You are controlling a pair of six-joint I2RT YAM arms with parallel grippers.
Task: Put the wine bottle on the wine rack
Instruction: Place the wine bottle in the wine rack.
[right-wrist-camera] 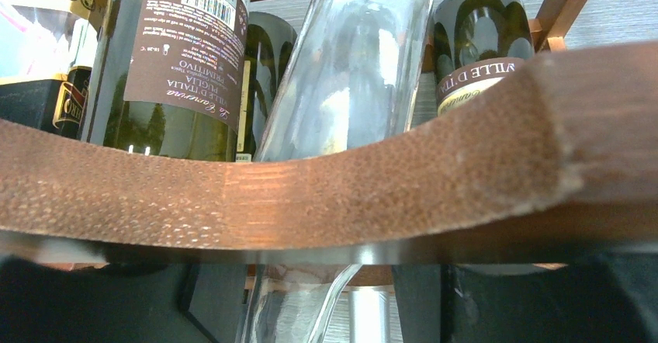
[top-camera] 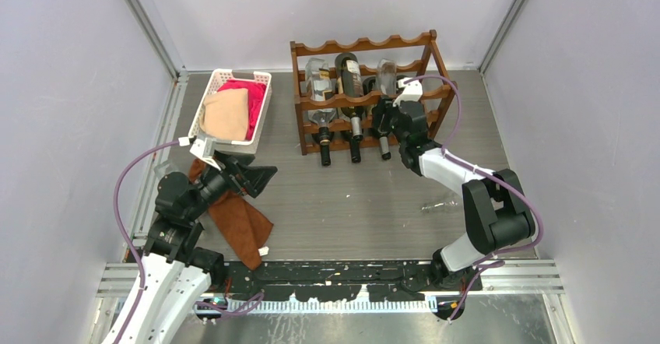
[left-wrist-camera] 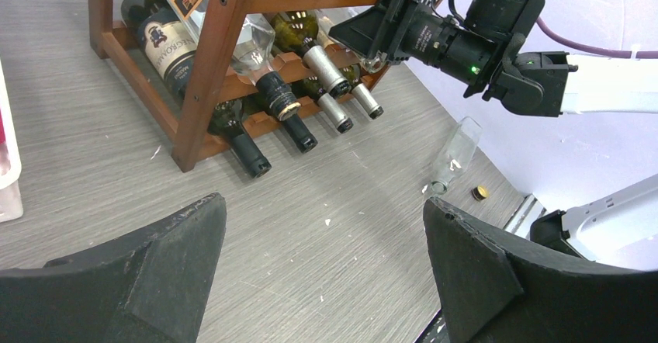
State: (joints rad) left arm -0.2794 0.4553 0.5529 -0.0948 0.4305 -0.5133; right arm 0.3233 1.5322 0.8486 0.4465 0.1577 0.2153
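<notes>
The dark reddish-brown wine rack (top-camera: 366,99) stands at the back middle and holds several bottles. A clear wine bottle (top-camera: 387,75) lies in its upper tier on the right. In the right wrist view the bottle (right-wrist-camera: 349,71) rests on the scalloped front rail (right-wrist-camera: 326,195). My right gripper (top-camera: 385,118) is at the rack front, its jaws either side of the bottle's neck (right-wrist-camera: 326,296), closed on the bottle. My left gripper (top-camera: 249,179) is open and empty over the table (left-wrist-camera: 326,226).
A white plastic basket (top-camera: 261,107) with pink and tan cloths stands at the back left. A brown cloth (top-camera: 241,223) lies under the left arm. A small clear bottle (left-wrist-camera: 458,153) and a gold cap (left-wrist-camera: 480,193) lie on the table at the right.
</notes>
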